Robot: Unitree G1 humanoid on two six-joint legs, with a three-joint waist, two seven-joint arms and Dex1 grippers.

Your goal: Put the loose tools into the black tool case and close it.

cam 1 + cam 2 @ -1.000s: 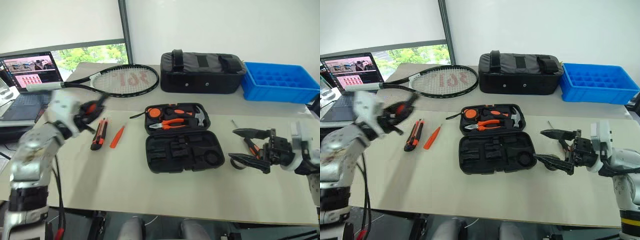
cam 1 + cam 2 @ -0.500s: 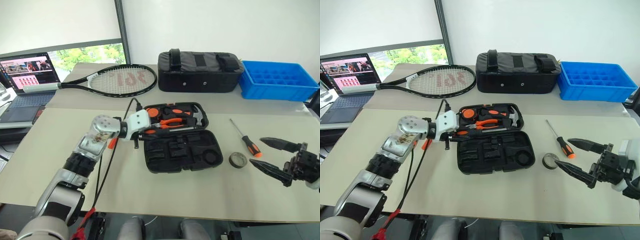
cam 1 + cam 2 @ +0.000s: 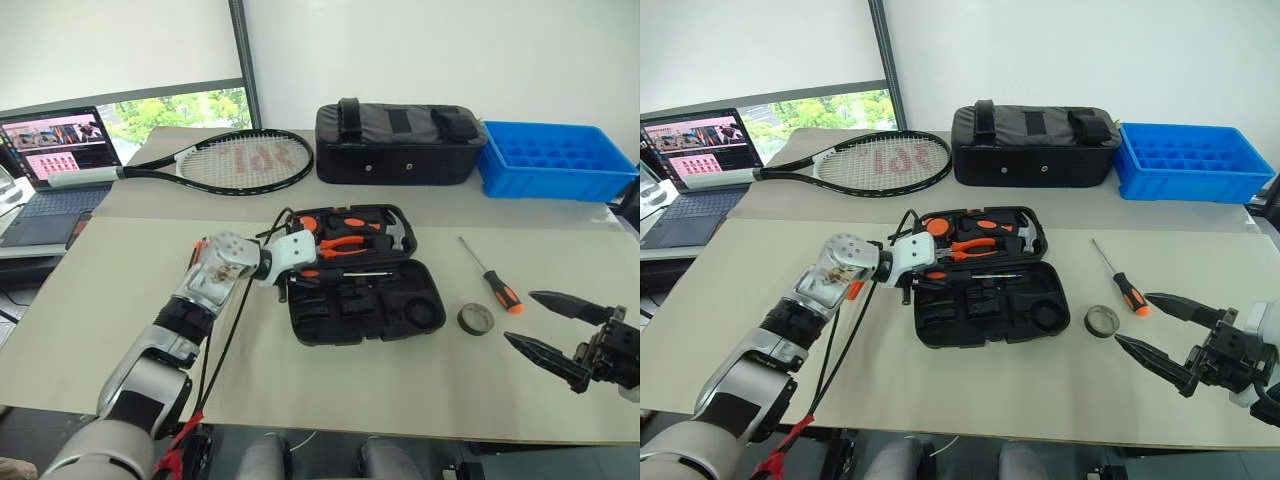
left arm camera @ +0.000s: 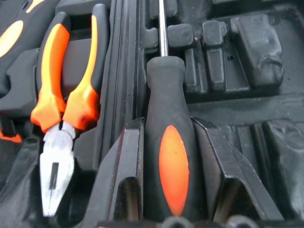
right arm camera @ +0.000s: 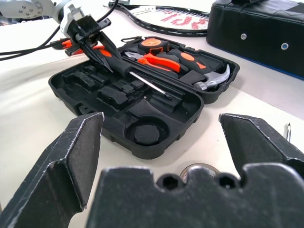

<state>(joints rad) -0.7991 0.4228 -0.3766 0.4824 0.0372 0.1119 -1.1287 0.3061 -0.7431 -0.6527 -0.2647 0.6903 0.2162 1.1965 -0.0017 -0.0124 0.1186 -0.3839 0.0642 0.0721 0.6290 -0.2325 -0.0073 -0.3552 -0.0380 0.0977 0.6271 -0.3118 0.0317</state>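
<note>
The right gripper (image 3: 1170, 333) is hovering low over the near right part of the table (image 3: 120, 300), its two black fingers (image 3: 1152, 360) spread wide with nothing between them. Just beyond those fingertips a small dark tape roll (image 3: 474, 319) is lying flat, and past it a loose screwdriver (image 3: 490, 277) with an orange-black handle is lying on the bare tabletop, apart from the roll.

The black tool case (image 3: 400, 330) is lying open in the middle of the table. Its far half is holding orange-handled pliers (image 4: 66, 99), a hammer (image 5: 213, 81) and a round orange-black tool (image 5: 153, 44). The left gripper (image 3: 300, 266) is reaching into the case's left side, its fingers (image 4: 121, 180) closed on the handle of a second screwdriver (image 4: 173, 166), whose thin shaft is running ahead of the fingertips along the ridge between the two halves. The near half's moulded slots are otherwise empty. An orange bit of a tool is peeking out on the table beside the left wrist.

Open tabletop is lying around the case's near and right edges. Farther back are a tennis racket (image 3: 230, 160), a black fabric bag (image 3: 400, 145), a blue tray (image 3: 555, 160) and, far left, a laptop (image 3: 55, 150).

Compared with a second ago, the left gripper is now at the case rather than out by the racket, and the right gripper is lower and nearer, leaving the roll and loose screwdriver uncovered.
</note>
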